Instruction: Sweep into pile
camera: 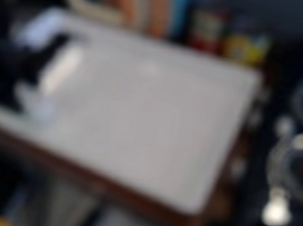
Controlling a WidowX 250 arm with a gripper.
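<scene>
Dark arm (2, 46) in from left, gripper (36, 70) over left end of white desk (154, 120); jaws wide or narrow, cannot tell. Pale slanted strip (63, 67) right beside jaws. Pile's whereabouts: cannot tell.

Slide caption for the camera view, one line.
Black robot arm at the left end of a white rectangular tray with rounded corners.

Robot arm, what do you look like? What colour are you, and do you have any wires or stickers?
The robot arm is black. What shows of it is a chunky, dark shape with an uneven outline. Whether it has wires or stickers, I can't tell.
</scene>
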